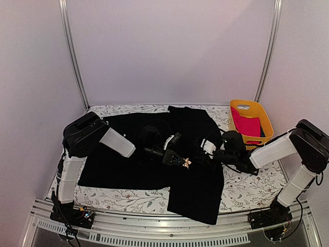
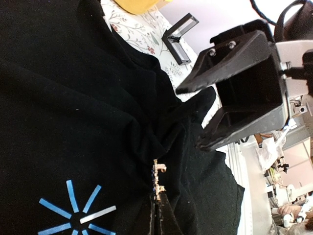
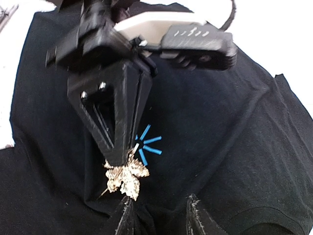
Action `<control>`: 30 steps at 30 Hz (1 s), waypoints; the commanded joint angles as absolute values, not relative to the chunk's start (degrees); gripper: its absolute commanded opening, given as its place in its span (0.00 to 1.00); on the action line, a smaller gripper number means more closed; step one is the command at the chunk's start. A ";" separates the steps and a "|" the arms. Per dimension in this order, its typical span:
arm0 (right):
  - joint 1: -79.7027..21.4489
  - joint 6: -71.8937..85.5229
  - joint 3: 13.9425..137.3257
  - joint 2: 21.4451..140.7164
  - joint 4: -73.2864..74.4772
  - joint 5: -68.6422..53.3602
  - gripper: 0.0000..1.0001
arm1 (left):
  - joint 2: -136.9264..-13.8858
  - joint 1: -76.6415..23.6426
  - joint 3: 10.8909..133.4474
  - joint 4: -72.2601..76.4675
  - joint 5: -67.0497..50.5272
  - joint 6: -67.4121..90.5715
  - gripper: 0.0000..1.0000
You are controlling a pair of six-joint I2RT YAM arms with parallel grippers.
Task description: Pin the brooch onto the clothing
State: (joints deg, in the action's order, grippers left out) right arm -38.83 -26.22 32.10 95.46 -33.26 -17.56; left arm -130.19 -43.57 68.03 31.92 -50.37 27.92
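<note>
Brooch [image 3: 124,175]: pale gold and leaf-shaped; pinched at the fingertips of the left gripper, low over the chest of the clothing, near the middle of the table.
Pin: thin spike showing at one edge of the brooch in the right wrist view; cannot tell whether it has entered the cloth.
Left gripper [image 3: 119,159]: clamped on the brooch, reaching in from the left, tips angled down at the fabric.
Asterisk print [image 3: 146,145]: light blue, just beside the brooch, partly hidden behind the left gripper's tips.
Clothing [image 1: 128,164]: black short-sleeved shirt spread across the table; puckered into small folds right under the brooch, flatter elsewhere.
Right gripper [image 2: 190,117]: jaws spread and holding nothing; close to the brooch on its right side, fingertips down by the puckered cloth, touching or just above cannot be told.
Done, by judgement: brooch picked up and brought to the chosen spot on the chest; second gripper in place to help with the fabric.
Left, by judgement: pushing the pin through a fold of cloth, fastening the clasp, then letting go; no sign yet of the brooch holding on its own.
Table [image 1: 241,190]: floral covering showing around the shirt.
Yellow basket [image 1: 264,116]: at the far right, well apart, with a pink garment [image 1: 247,126] inside; no part in this step.
</note>
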 commanded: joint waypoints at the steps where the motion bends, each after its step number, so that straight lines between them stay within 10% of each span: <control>1: -40.25 -17.17 31.14 90.71 -29.27 -14.79 0.38 | -127.42 -42.90 67.13 31.90 -51.46 28.48 0.00; 15: -48.86 17.11 27.02 87.30 -24.88 -5.82 0.28 | -126.99 -42.88 66.70 32.67 -51.38 29.33 0.00; 30: -56.07 18.44 34.97 96.36 -18.71 7.02 0.24 | -127.64 -43.11 66.27 33.13 -51.28 29.51 0.00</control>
